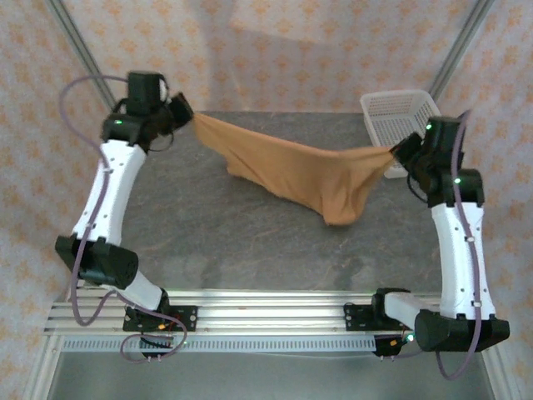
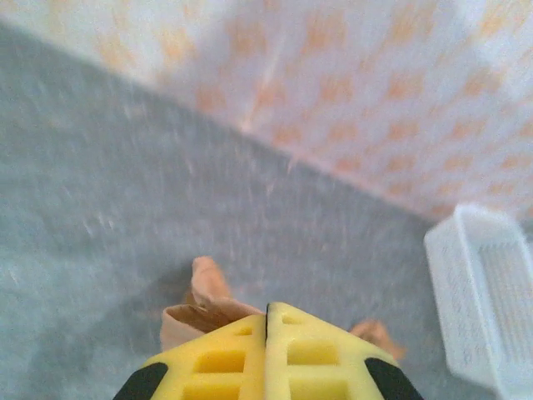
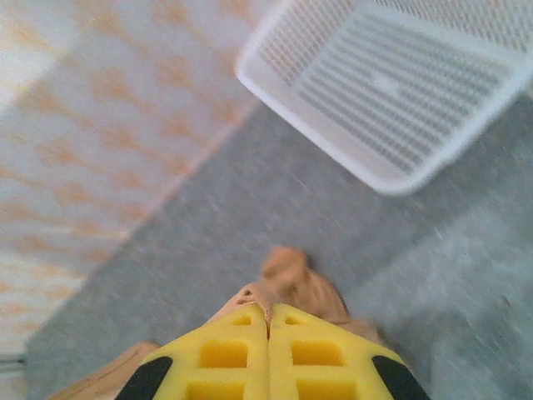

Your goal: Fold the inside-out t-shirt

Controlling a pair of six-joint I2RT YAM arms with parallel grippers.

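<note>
Grey table point(image 1: 250, 242) with white basket point(image 1: 400, 117) at far right, near tan t-shirt point(image 1: 300, 171)

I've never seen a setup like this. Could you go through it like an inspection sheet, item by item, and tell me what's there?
Surface: grey stone-look table, no spills or marks seen.
Job's things: tan t-shirt stretched between the two grippers, sagging in the middle; whether its lowest fold touches the table cannot be told.
Clutter: white mesh basket at the far right corner, nothing seen inside.
Grippers: left gripper shut on one end of the shirt; right gripper shut on the other end.
Cables: purplish cables run along both arms, away from the cloth.
Surroundings: orange-patterned backdrop; metal rail carrying the arm bases.
</note>
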